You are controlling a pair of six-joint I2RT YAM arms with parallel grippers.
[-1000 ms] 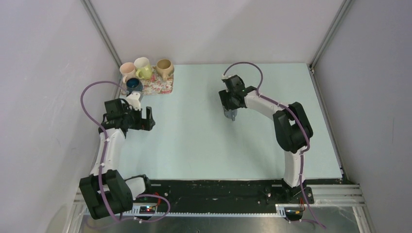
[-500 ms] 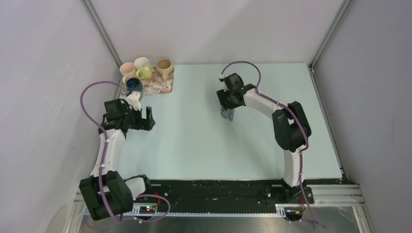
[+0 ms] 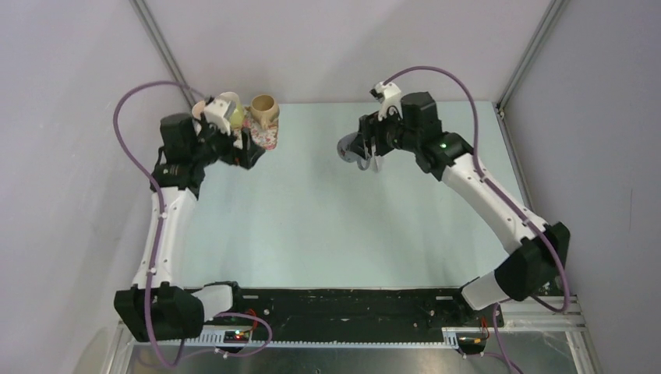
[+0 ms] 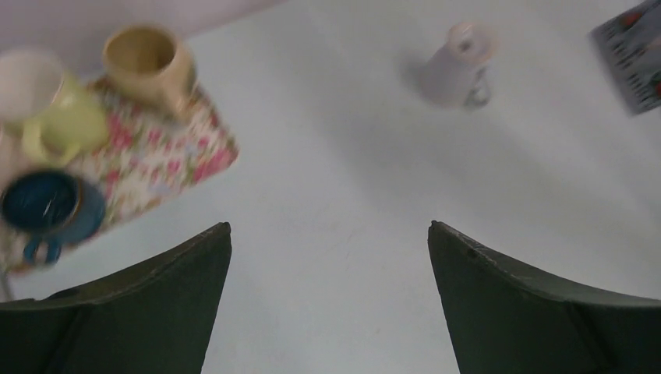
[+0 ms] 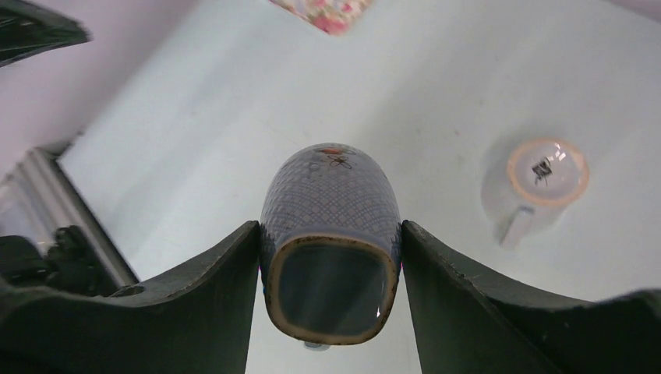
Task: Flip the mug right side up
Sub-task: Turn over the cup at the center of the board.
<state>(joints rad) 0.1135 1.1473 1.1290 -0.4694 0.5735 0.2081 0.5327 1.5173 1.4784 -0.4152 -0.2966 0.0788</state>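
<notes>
Pale table [image 3: 327, 234] bears floral tray [image 4: 187, 156] and inverted mug [image 5: 538, 183].

High overhead, two downward wrist views

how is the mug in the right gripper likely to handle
The mug looks glazed and rounded, so it may slip in the right gripper, which pinches only its sides. It appears ceramic: rigid, probably breakable if dropped. Set on its side, it would likely roll.

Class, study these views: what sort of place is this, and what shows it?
Likely a robot lab test cell: left arm and right arm bolted at a pale table, bare walls framed by metal rails, mugs grouped on a floral tray.
</notes>
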